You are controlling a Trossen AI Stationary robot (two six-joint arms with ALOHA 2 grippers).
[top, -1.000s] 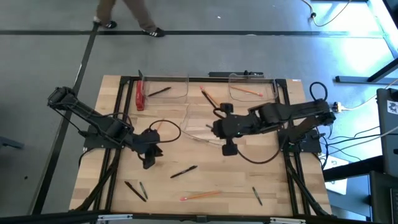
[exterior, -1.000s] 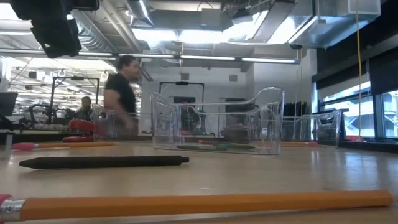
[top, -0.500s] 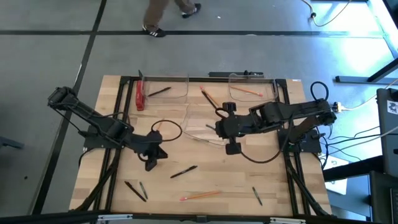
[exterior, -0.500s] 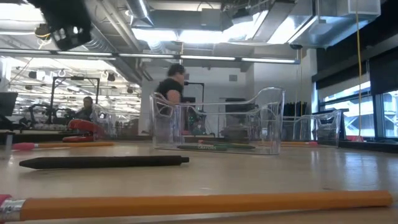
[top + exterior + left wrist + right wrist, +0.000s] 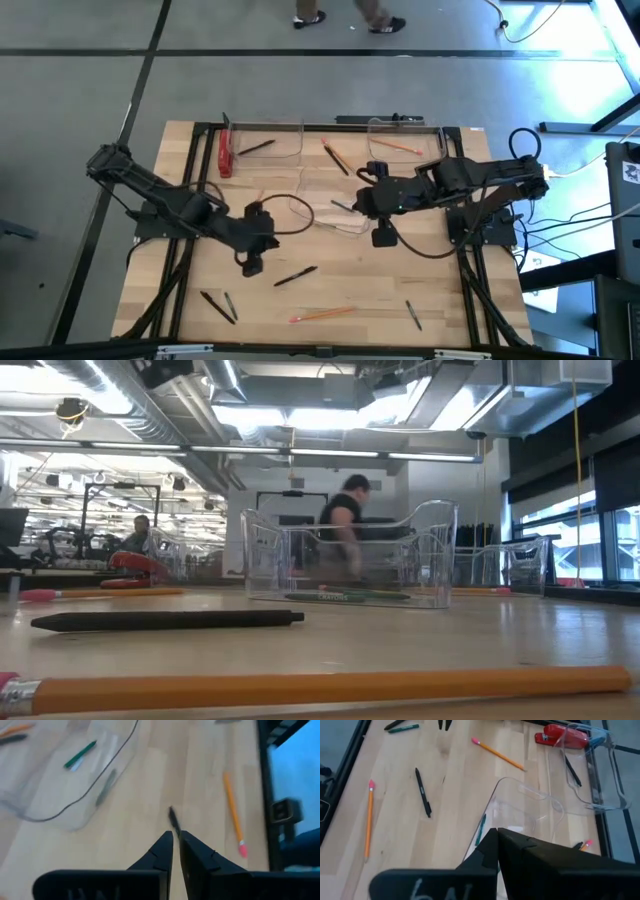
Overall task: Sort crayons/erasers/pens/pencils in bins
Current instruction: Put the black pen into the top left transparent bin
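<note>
Hanging over the bench (image 5: 440, 290) in the high view, the left pincer (image 5: 250, 264) is sitting lower left of centre while the right pincer (image 5: 381, 235) is hovering at the middle bin (image 5: 300, 180), fingers pressed together. Lying low in the low view are a pen (image 5: 165, 620) and pencil (image 5: 320, 688). Nearly closing its fingers, the left wrist view's pincer (image 5: 175, 842) is pointing at a pen (image 5: 173, 819); whether it is pinching it, I cannot tell.

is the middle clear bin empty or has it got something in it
Not empty. The middle bin holds a green crayon lying flat on its floor; the left wrist view also shows a green crayon inside it.
</note>
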